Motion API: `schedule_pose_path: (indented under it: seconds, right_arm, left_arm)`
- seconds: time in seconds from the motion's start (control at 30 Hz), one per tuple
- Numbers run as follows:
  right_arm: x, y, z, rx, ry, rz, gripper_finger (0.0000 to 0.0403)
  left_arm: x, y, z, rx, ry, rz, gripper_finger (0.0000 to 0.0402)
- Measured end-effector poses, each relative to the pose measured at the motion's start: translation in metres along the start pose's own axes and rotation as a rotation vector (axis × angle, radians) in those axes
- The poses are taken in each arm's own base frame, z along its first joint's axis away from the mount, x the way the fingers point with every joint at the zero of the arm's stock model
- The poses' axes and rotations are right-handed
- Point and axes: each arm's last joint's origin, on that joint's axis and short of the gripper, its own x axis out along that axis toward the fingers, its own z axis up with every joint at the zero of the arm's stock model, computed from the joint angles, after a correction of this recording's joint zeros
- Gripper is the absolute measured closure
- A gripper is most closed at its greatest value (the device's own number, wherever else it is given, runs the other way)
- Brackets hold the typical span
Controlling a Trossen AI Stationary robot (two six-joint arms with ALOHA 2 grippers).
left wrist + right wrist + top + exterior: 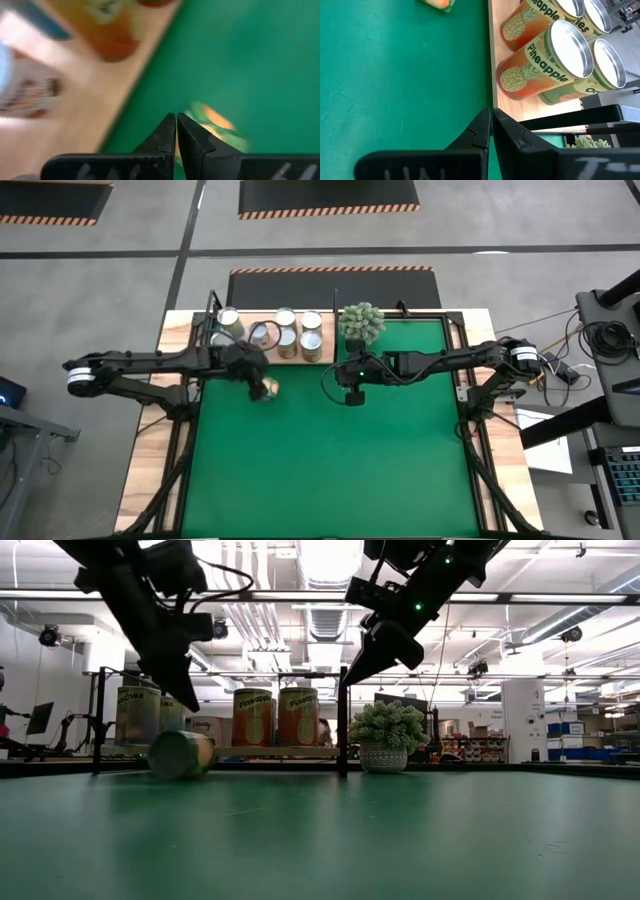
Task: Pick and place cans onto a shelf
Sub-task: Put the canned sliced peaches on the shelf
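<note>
Cans [299, 335] stand in a small bunch on the shelf [275, 358], a pale wood board at the far edge of the green mat [330, 450]. Two with pineapple labels [540, 65] stand right at the shelf's front edge. One more can [266, 388] lies on its side on the mat, just off the shelf's front edge.

The left pincer [255, 375] hangs right above this fallen can. Its two fingers are pressed together and hold nothing. The right pincer [354, 395] hangs over the mat near the shelf's right end, beside the spiky plant [361, 322]. Its fingers are pressed together too, with nothing in them.

Most of the mat, the whole near half, is bare green. Wooden strips of the bench [150, 470] run along both sides of the mat.
</note>
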Motion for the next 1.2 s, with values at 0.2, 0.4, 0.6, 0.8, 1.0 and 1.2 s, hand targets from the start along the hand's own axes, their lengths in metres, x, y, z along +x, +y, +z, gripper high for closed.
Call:
schedule_pose_path:
  seconds: [0.2,0.4,0.6,0.8,1.0,1.2]
  right_arm:
    - [0.0,0.0,0.0,0.003,0.0,0.0,0.0394]
    - [0.0,0.001,0.0,0.003,-0.01,0.025,0.0394]
    - [0.0,0.001,0.0,0.002,-0.018,0.046,0.0394]
    - [0.0,0.001,0.0,0.002,-0.018,0.046,0.0394]
    - [0.0,0.001,0.0,0.002,-0.018,0.046,0.0394]
    - [0.0,0.001,0.0,0.003,-0.018,0.046,0.0394]
  left_arm:
    - [-0.005,-0.018,0.0,0.038,-0.004,-0.124,0.0401]
    - [-0.007,-0.031,-0.004,0.089,0.011,-0.164,0.0351]
    - [0.001,-0.034,-0.006,0.097,0.06,-0.152,0.0216]
    - [0.015,-0.036,-0.008,0.133,0.104,-0.065,0.0065]
    - [0.032,-0.04,-0.012,0.167,0.179,-0.048,0.0005]
    - [0.051,-0.044,-0.018,0.188,0.266,-0.029,0.0047]
